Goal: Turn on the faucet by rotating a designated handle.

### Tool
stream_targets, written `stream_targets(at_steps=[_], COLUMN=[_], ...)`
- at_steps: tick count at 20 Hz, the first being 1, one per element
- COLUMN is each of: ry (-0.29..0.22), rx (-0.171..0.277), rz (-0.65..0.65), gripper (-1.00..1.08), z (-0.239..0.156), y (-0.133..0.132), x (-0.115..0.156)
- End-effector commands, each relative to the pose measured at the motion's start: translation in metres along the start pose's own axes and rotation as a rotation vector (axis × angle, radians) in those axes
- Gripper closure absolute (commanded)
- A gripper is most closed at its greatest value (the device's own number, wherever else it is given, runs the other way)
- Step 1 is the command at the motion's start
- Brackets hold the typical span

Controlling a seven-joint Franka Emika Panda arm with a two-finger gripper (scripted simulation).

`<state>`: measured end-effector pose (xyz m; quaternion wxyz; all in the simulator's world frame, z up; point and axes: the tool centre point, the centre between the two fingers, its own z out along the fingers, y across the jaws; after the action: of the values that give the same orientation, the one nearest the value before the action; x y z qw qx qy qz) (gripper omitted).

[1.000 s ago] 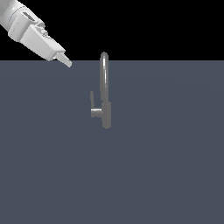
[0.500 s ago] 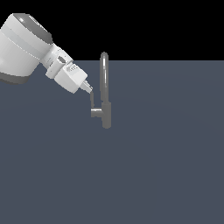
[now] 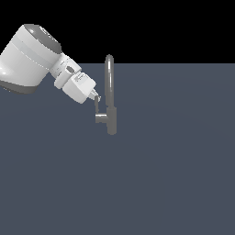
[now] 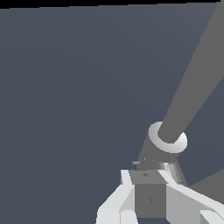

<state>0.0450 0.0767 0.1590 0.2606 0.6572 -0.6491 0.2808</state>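
Observation:
The faucet (image 3: 109, 92) stands in the middle of the exterior view, its tall arched spout rising from a short thicker body. The handle (image 3: 98, 114) juts from the body toward the exterior view's left and ends in a thin upright bar. My gripper (image 3: 95, 96) comes in from the upper left, and its tip is at the top of that bar, seemingly touching it. The jaws look pressed together, with nothing between them. In the wrist view the gripper (image 4: 148, 183) sits right by the faucet (image 4: 192, 83), whose spout runs off diagonally. Only a small stub of the handle (image 4: 136, 163) shows there.
The bulky white arm (image 3: 30, 57) fills the upper left of the exterior view. The faucet stands on a flat dark grey-blue surface (image 3: 174, 174) that runs to all edges, with black background behind.
My gripper has moved down and toward the exterior view's right, from well left of the spout to the top of the handle bar. The handle's bar still points up, as earlier.

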Motion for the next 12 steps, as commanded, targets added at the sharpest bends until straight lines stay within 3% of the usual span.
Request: stream_targets(at_steps=[1,12], ry=[-0.001,-0.001], rx=[0.001,0.001], rz=[0.0,0.0], gripper=[1.08,1.08], z=[-0.001,-0.007], y=[0.005,0.038], x=[0.001,0.007])
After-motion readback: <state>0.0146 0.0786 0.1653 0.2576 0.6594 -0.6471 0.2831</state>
